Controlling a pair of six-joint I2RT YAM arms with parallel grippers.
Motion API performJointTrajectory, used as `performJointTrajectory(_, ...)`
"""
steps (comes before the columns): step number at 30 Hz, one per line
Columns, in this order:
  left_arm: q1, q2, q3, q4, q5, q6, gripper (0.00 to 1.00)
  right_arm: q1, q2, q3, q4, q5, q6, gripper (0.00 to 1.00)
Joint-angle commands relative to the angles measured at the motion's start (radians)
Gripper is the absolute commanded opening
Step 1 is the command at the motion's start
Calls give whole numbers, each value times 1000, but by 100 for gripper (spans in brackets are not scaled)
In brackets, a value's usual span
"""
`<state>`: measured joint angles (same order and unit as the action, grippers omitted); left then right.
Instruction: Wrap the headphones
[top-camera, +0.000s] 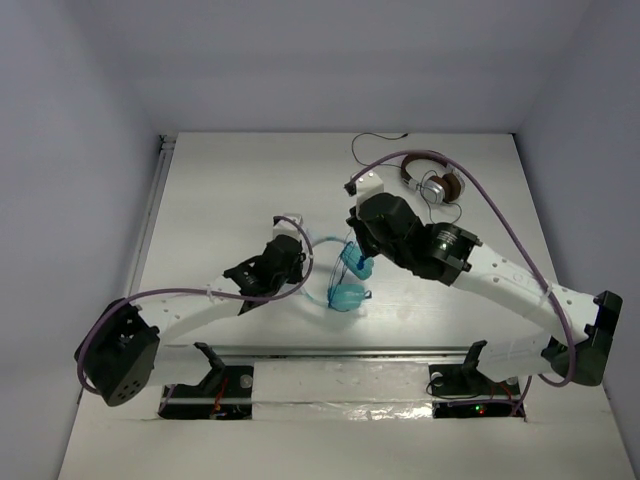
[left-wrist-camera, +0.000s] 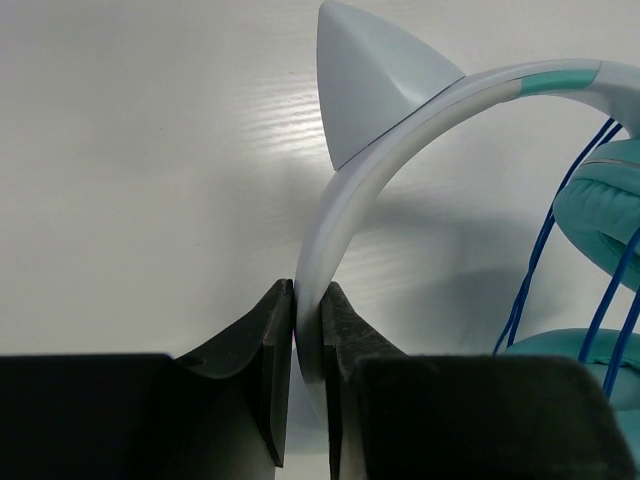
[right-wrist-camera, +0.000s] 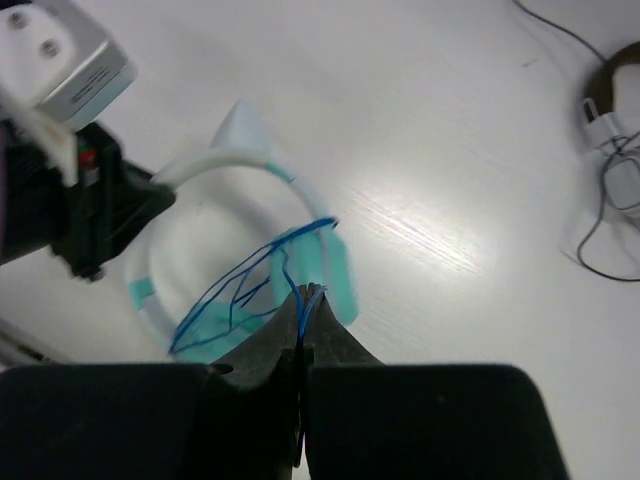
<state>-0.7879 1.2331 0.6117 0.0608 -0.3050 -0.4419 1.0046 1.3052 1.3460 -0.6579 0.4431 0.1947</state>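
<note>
The headphones have teal cups, a pale band, blue cable.

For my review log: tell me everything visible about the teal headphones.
The headphones have teal padded ear cups, a smooth white headband with teal accents and a pointed cat ear, and a thin blue cable looped across them. The left gripper clamps the headband; the right gripper pinches the cable.

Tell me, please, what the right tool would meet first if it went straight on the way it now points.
Probably the teal ear cup just ahead of its tips, though depth is unclear.
</note>
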Motion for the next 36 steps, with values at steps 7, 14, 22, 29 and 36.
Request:
performJointTrajectory(7,-65,-23,31,14,182,35,0,-81,28,-1,64,226,-101,0)
performJointTrajectory(14,-65,-78,31,30,244,51,0,-130,16,-51,115,227,-106,0)
performJointTrajectory(22,-56,-146,40,50,394,63,0,-139,-44,-165,168,264,-18,0)
performJointTrajectory(29,24,-179,51,86,504,51,0,-158,-67,-186,176,237,52,5)
performJointTrajectory(36,185,-267,101,88,676,49,0,-189,-150,-275,290,60,121,11)
